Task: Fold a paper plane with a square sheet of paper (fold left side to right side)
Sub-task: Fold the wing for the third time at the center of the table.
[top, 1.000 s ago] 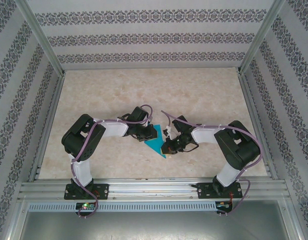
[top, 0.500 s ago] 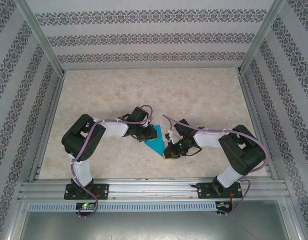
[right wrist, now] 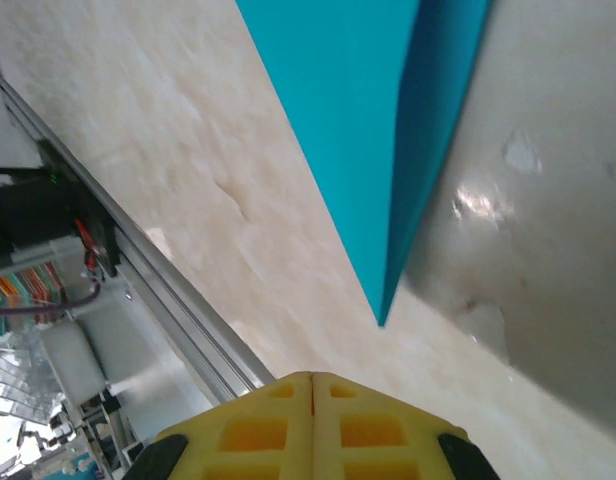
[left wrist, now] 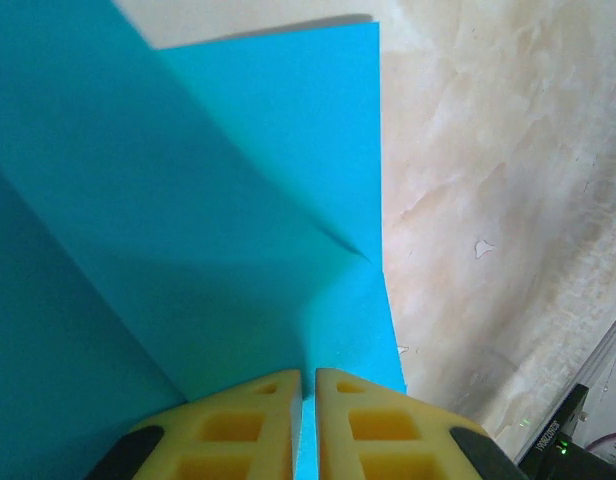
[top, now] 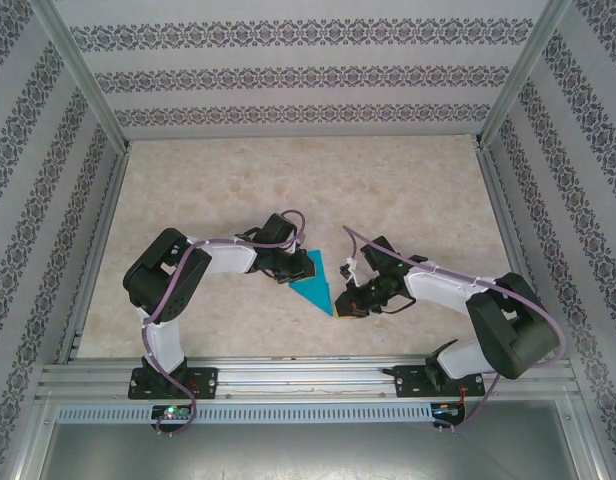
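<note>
1. L arm point(top: 228, 258), R arm point(top: 440, 289): white link shells betw. bulky black joint housings, rounded.
2. Cabling: one mauve cable point(top: 144, 330) per arm, run ext. along the links, held by pale ties; slack loop nr. each wrist.
3. Bases point(top: 173, 380): flat black mount blocks, one per arm.
4. L gripper point(top: 292, 274), R gripper point(top: 340, 304): black bodies in top view; small white fitting point(top: 348, 268) on R wrist.
5. Fingers point(left wrist: 238, 430), L wrist view: yellow moulded blocks w/ rectangular recesses, flat inner faces; black rounded parts at outer corners.
6. Fingers, R wrist view point(right wrist: 258, 432): same yellow, same recess pattern, black corners.
</note>
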Available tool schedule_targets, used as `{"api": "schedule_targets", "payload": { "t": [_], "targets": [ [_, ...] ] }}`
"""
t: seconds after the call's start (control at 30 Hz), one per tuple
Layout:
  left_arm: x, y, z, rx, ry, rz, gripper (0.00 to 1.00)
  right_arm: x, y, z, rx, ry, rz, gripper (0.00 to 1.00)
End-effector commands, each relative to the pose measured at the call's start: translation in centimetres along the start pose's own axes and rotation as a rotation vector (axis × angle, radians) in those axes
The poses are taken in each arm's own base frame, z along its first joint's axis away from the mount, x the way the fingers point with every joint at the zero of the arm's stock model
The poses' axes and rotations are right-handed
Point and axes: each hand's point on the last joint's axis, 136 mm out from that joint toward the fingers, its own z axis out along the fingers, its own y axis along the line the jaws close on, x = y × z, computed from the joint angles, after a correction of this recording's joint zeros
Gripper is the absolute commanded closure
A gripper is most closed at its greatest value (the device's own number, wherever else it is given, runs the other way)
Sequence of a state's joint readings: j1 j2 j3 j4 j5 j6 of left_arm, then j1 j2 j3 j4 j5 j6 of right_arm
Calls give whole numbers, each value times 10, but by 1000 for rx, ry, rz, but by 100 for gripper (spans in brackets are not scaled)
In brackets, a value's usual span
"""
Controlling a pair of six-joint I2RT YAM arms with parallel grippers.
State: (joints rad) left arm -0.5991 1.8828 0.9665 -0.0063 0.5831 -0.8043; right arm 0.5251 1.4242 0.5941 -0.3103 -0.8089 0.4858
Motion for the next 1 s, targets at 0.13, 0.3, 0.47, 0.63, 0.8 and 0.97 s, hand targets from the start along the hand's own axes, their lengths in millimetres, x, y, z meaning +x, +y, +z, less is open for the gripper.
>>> {"api": "schedule_targets", "payload": {
  "t": [0.13, 0.3, 0.47, 0.63, 0.8, 0.97],
  "targets": [
    [9, 42, 3, -141, 7, -62, 85, -63, 16, -2, -7, -180, -37, 100],
    [8, 40, 3, -133, 3, -62, 85, -83, 6, 5, 46, -203, -29, 100],
    [8, 39, 3, -129, 4, -63, 85, -86, -6, 17, 75, -179, -11, 100],
    [8, 41, 2, -139, 9, -57, 85, -84, -16, 24, 108, -158, 9, 100],
    [5, 35, 0, -126, 1, -46, 84, -73, -37, 29, 192, -121, 42, 100],
    [-1, 32, -2, -123, -12, -31, 81, -60, -58, 30, 304, -87, 71, 100]
  ]
}}
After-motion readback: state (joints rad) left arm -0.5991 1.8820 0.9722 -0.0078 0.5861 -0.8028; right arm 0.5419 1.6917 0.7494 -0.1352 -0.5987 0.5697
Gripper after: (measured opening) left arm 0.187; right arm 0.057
